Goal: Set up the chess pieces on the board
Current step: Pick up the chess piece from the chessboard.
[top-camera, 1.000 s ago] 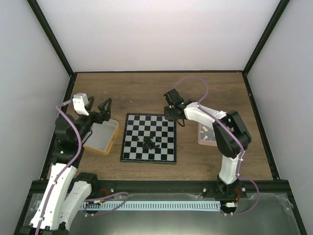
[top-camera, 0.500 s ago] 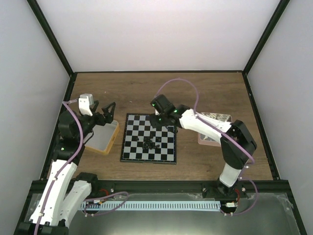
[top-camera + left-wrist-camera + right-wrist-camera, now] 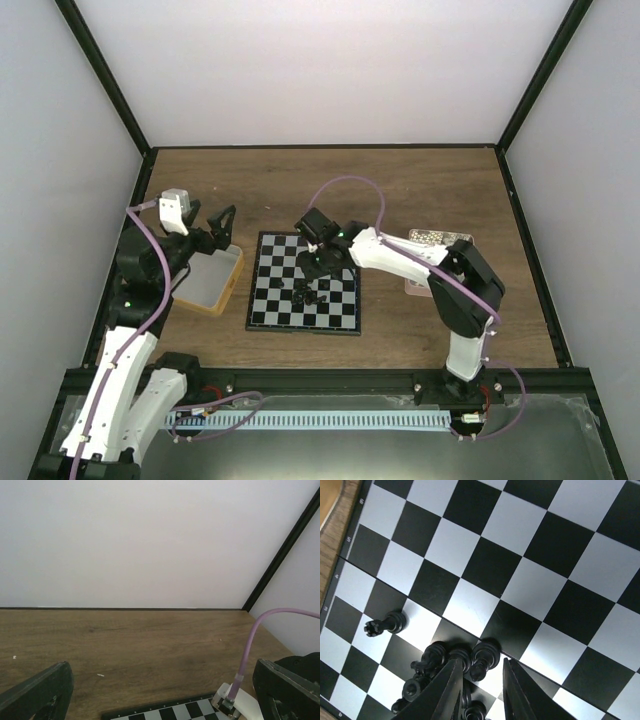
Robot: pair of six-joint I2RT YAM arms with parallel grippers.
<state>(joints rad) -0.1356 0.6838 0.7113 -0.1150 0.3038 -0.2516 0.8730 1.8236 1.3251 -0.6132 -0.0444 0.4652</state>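
The board [image 3: 272,300] lies flat at the table's middle. The chess pieces [image 3: 310,293] are tiny black figures heaped together near its centre. My right gripper [image 3: 313,274] hangs over that heap, pointing down. In the right wrist view its jaws [image 3: 481,663] are open but narrow, straddling one black piece [image 3: 485,661] at the heap's edge, with a gap showing on the right side. Other pieces [image 3: 427,667] crowd against the left finger, and one [image 3: 385,625] lies apart on the board [image 3: 540,580]. My left gripper [image 3: 210,228] is raised above the yellow tray, wide open and empty [image 3: 165,700].
A yellow-rimmed tray [image 3: 228,283] sits left of the board, under my left arm. A pinkish tray [image 3: 420,285] sits right of it, partly hidden by my right arm. White walls and black frame posts [image 3: 110,95] enclose the wooden table.
My right arm swung from the board's far right corner leftward and down over the heap of pieces, and its jaws narrowed. The left arm shifted slightly and stayed open.
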